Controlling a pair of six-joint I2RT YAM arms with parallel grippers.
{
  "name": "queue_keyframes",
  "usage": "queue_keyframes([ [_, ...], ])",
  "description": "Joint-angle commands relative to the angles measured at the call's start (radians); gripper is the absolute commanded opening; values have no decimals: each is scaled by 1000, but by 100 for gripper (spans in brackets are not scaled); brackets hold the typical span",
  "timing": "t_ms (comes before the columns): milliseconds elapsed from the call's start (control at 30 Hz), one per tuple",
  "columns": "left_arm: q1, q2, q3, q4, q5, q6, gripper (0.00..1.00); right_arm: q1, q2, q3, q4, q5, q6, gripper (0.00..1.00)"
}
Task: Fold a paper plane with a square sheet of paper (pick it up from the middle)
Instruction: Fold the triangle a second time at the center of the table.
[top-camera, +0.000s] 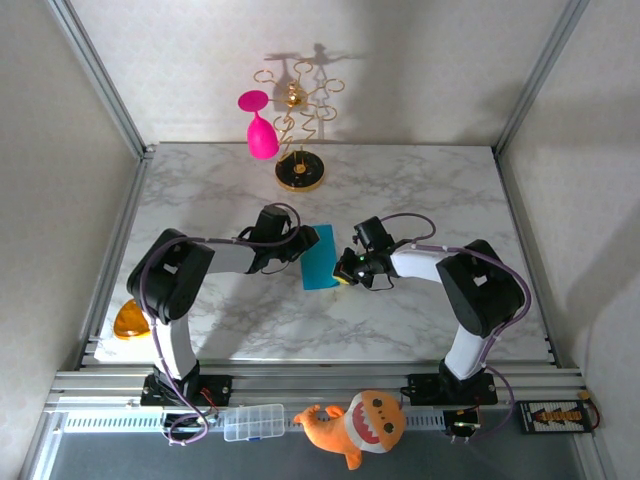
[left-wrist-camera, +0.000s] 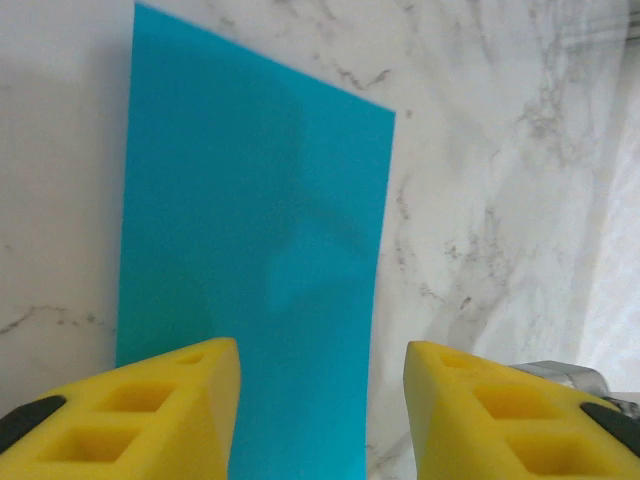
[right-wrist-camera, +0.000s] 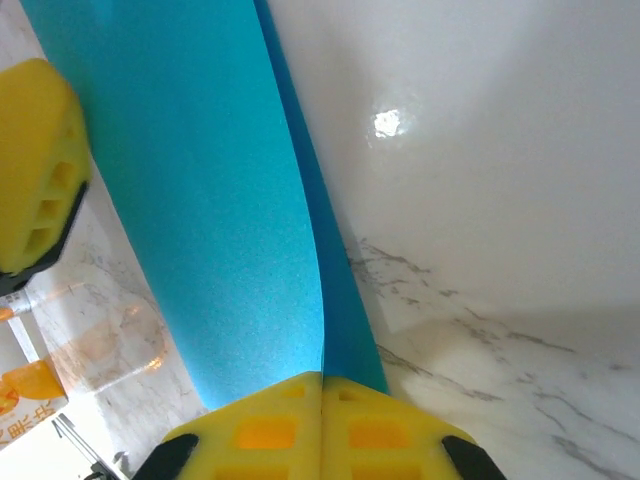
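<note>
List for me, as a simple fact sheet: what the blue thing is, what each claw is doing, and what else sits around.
Blue thing: square sheet of paper, folded double into a narrow strip, mid-table
Right gripper: shut, pinching the paper's edge
Left gripper: open, fingers poised over the paper
Back of table: pink goblet, gold stand
Front rail: orange plush toy
</note>
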Motion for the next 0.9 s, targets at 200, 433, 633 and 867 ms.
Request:
queue_keyframes([
  [200,20,98,237,-298,-21,262,42,-16,-57,-2,-80,11,-49,0],
  [433,11,145,254,-311,-4,263,38,-16,-48,15,-97,5,-56,1],
  [633,11,159,245,-305,-25,250,38,-16,-66,4,-99,-9,-39,13],
  [867,11,170,251,-292,-23,240,38,-16,-77,-12,-110,-21,-35,12],
])
